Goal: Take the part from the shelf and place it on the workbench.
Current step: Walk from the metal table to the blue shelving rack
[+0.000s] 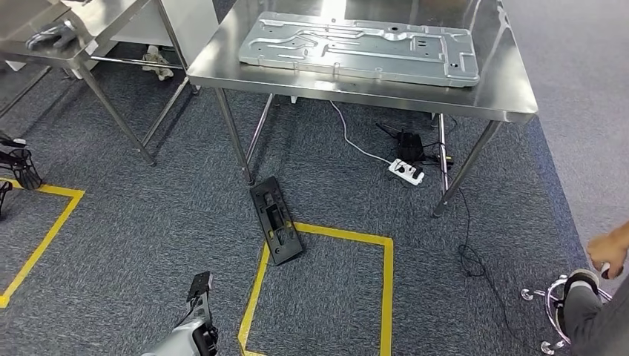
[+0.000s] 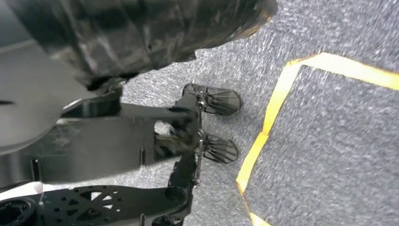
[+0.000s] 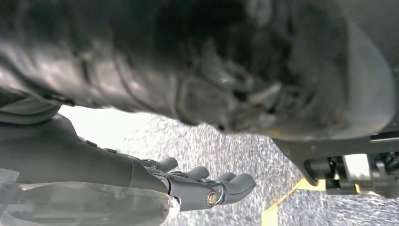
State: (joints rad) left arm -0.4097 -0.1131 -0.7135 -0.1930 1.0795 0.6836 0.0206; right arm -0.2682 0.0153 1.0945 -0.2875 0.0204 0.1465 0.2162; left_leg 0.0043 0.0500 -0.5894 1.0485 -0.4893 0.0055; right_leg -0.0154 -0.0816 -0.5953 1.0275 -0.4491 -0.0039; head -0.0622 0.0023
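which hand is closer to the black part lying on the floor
Left. The left hand hangs just short of the black part on the carpet, a little to its left. The right hand shows over carpet in its wrist view, its distance from the part unclear.

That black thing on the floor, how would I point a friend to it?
Find the steel table holding the big metal panel. On the carpet before its front left leg lies a flat black plate, one end crossing the yellow tape. It alone is long, black and slotted.
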